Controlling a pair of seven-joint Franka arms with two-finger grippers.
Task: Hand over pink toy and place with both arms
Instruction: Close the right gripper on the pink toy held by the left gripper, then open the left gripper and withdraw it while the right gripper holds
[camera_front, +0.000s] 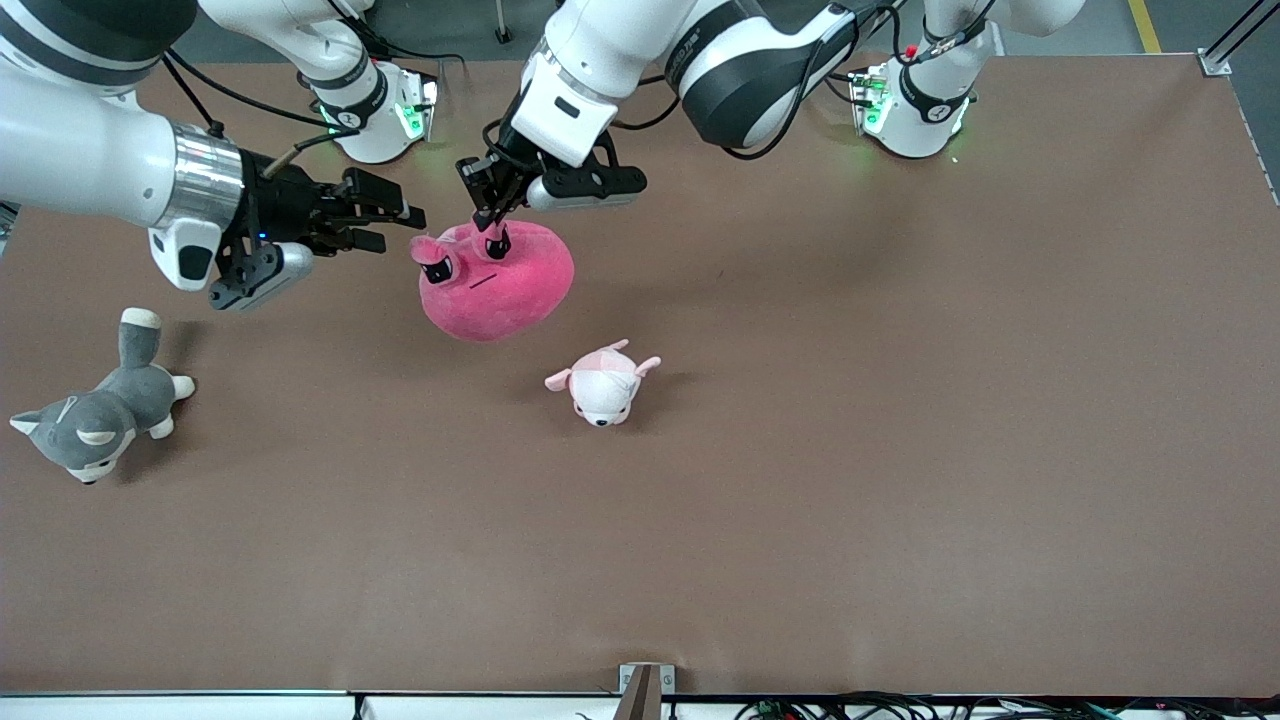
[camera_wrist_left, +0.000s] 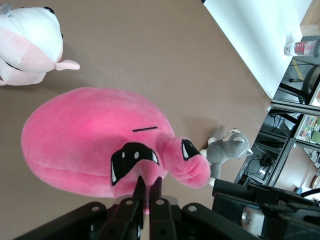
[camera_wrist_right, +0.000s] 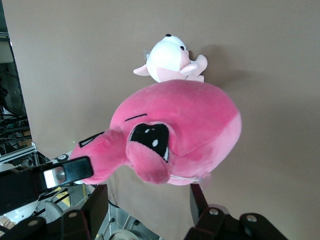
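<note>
The pink toy (camera_front: 500, 285), a round hot-pink plush with black angry eyes, hangs in the air over the table's middle, toward the robots' bases. My left gripper (camera_front: 492, 215) is shut on one of its ears from above. In the left wrist view the fingertips (camera_wrist_left: 140, 189) pinch pink plush of the toy (camera_wrist_left: 90, 140). My right gripper (camera_front: 400, 228) is open and empty, level with the toy and just beside its other ear, not touching it. In the right wrist view the toy (camera_wrist_right: 185, 125) fills the space just ahead of the wide-open fingers (camera_wrist_right: 197, 200).
A pale pink-and-white plush puppy (camera_front: 603, 385) lies on the brown table (camera_front: 900, 450), nearer the front camera than the toy. A grey-and-white plush dog (camera_front: 90, 420) lies at the right arm's end of the table.
</note>
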